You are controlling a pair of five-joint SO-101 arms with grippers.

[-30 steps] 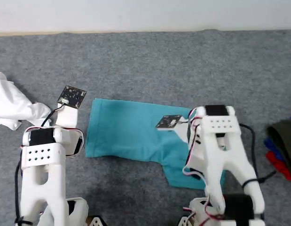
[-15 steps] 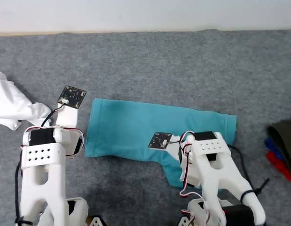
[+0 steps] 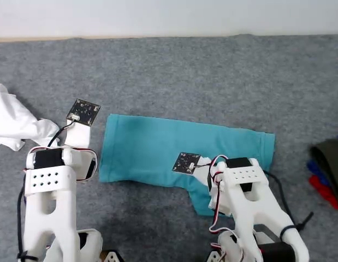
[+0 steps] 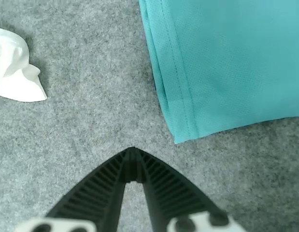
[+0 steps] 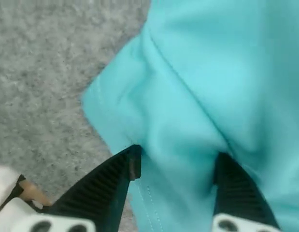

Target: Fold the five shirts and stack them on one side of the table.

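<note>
- The teal knit shirt (image 3: pixel 152 150) lies flat in the middle of the grey felt-like table cover (image 3: pixel 185 71). Its long axis runs left to right, and a sleeve flap juts toward the near right.
- That near-right flap sits directly under the right gripper (image 5: pixel 178 163). Its black ribbed fingers are spread wide with teal cloth between them, so the right arm is clearly the nearer one for a pinch there.
- The left gripper (image 4: pixel 133 152) hovers over bare cover just left of the shirt's near-left hem corner, apart from it. Its fingers are pressed together and hold nothing.
- I judge that the next fold depends on the right fingers closing on the flap and carrying it across the body of the shirt.
- Count:
  - one teal shirt
  - one crumpled white shirt (image 3: pixel 13 123) at the far left
  - one pile at the right edge (image 3: pixel 327 164) showing dark, blue and red layers, so probably three garments, though the edge cuts it off
  - two arms
</note>
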